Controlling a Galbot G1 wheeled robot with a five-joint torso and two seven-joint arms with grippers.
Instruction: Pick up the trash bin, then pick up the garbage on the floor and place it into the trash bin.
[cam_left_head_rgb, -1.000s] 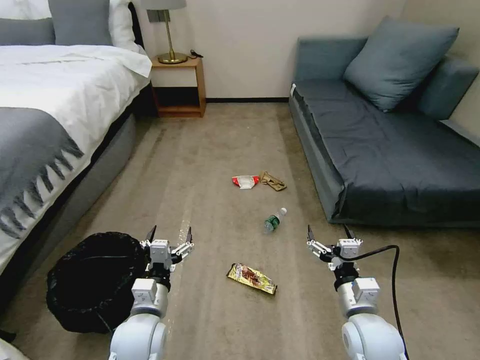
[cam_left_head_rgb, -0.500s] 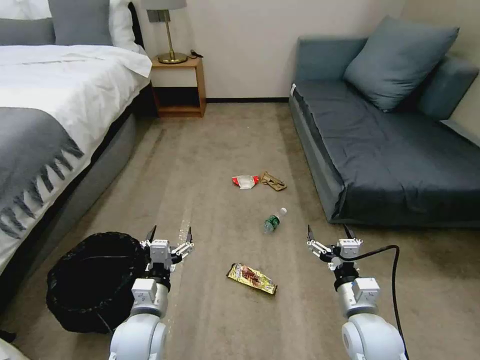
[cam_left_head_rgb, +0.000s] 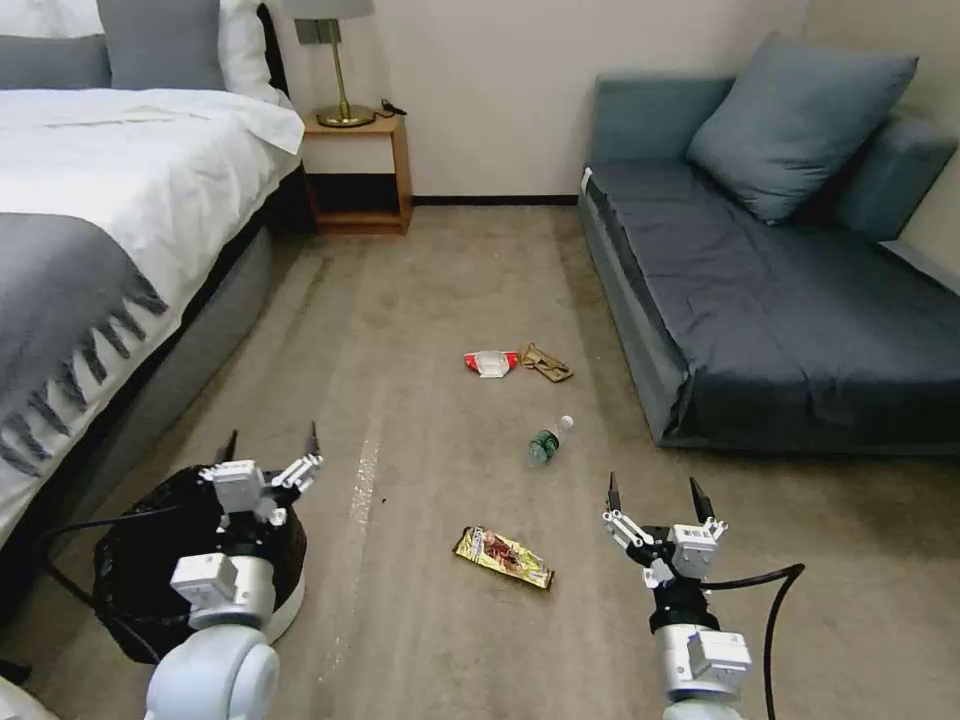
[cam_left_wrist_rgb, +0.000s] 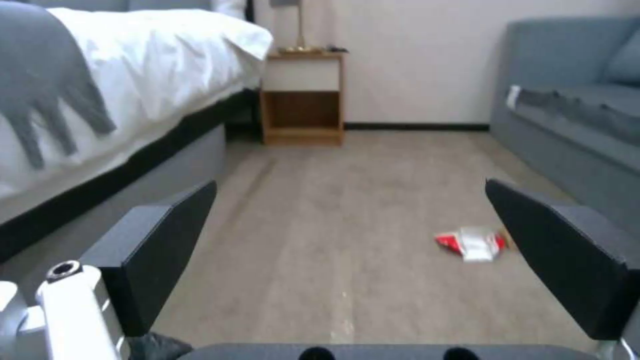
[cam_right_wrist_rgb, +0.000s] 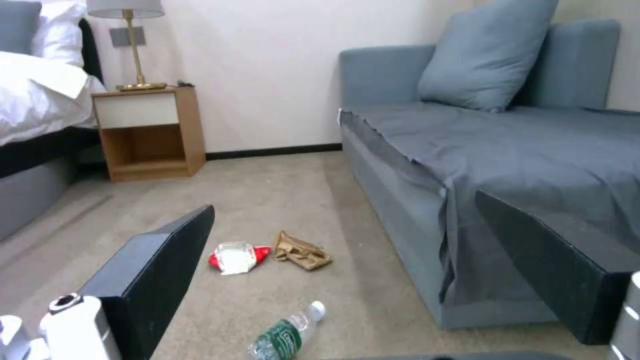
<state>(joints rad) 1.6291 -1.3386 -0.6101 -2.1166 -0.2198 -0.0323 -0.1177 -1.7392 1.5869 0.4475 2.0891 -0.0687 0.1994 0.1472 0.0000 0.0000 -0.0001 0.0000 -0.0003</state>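
Left gripper (cam_left_head_rgb: 270, 455) hovers over the trash bin (cam_left_head_rgb: 140, 590), jaws spread wide, nothing held. Right gripper (cam_left_head_rgb: 655, 497) is held level well above the carpet near the sofa (cam_left_head_rgb: 780, 300), equally wide, empty.

Step in hand, by my reading: taking the bin. It is far wider than the jaws, so pinch the rim with 1 finger inside, not the slack black liner alone.

Bin interior: dark, contents cannot be told. On the floor lie 4 pieces: yellow wrapper (cam_left_head_rgb: 503, 557), bottle (cam_left_head_rgb: 549, 441), red-and-white packet (cam_left_head_rgb: 491, 362), tan paper (cam_left_head_rgb: 546, 363).
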